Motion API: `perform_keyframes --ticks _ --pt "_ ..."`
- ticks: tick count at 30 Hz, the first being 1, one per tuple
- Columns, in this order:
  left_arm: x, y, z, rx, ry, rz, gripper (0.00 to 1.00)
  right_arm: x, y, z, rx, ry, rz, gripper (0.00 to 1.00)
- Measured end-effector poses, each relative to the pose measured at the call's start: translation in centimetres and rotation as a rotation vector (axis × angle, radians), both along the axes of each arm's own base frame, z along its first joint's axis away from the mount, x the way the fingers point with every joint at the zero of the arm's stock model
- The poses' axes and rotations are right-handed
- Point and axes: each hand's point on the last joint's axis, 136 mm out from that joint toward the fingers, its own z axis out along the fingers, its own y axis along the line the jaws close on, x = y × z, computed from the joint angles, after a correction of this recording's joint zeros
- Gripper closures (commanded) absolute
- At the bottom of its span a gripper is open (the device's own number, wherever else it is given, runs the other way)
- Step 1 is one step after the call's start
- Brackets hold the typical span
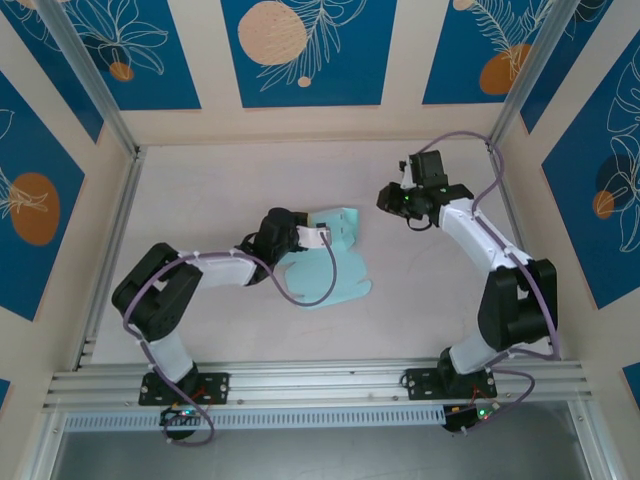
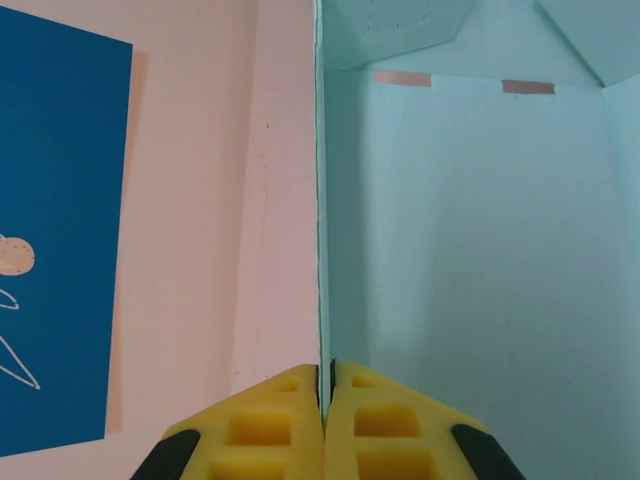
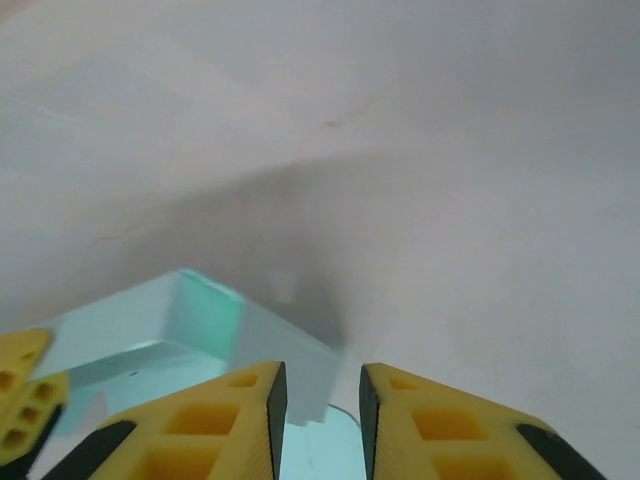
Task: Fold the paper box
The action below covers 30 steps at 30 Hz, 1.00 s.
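Yellow fingers [image 2: 270, 425] of the left gripper [image 2: 325, 385] are pressed together on the thin upright wall of the paper box [image 2: 480, 260], whose pale blue panel spreads to the right of that edge. From above, the box lies near the middle of the table [image 1: 200, 190], its near part flat and its far part raised where that gripper clamps it. Just to the right and slightly farther back, clear of the box, the right gripper [image 1: 392, 198] hangs with its jaws slightly parted.
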Motion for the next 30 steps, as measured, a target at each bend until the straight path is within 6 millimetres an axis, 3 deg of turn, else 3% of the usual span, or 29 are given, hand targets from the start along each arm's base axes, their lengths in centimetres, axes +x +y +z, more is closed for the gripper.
perform_keyframes --ticks 3,6,12,19,30 --pt "0.3 0.0 -0.1 0.006 -0.023 0.005 0.99 0.3 -0.7 -3.7 0.046 0.1 -0.013 0.73" --pt "0.5 0.0 -0.2 0.015 -0.038 0.009 0.99 0.7 0.0 -6.8 0.086 0.172 0.013 0.73" --pt "0.6 0.1 0.1 0.013 -0.057 0.013 0.99 2.5 2.1 -10.5 0.162 0.216 0.093 0.72" --pt "0.5 0.2 0.1 0.015 -0.067 0.015 0.99 3.1 5.3 -9.7 0.199 0.115 0.222 0.7" --pt "0.9 0.3 0.1 0.05 -0.137 0.017 0.99 0.7 7.4 -10.0 0.263 0.036 0.321 0.67"
